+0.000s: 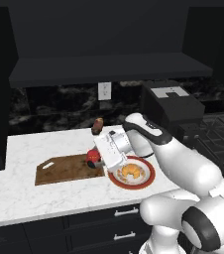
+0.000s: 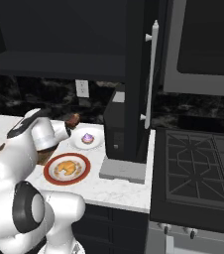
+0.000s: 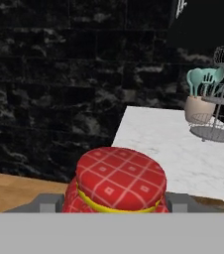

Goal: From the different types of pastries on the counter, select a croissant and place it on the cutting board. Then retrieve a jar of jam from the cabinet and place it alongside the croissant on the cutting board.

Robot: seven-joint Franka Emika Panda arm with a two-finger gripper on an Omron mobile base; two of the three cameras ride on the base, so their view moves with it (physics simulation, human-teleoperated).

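Gripping the jar of jam [image 3: 116, 183] over the cutting board [image 1: 64, 169], my gripper [image 1: 97, 159] should lower level, short of the plate [image 1: 146, 181].

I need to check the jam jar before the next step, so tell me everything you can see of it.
The jar is small, squat and red; its domed lid has a red checked pattern with white diamonds over a yellow band. It stands upright between the fingers of the gripper, which close on its sides. In the left base view it sits at the right end of the board, beside the plate. Whether its base touches the board is hidden.
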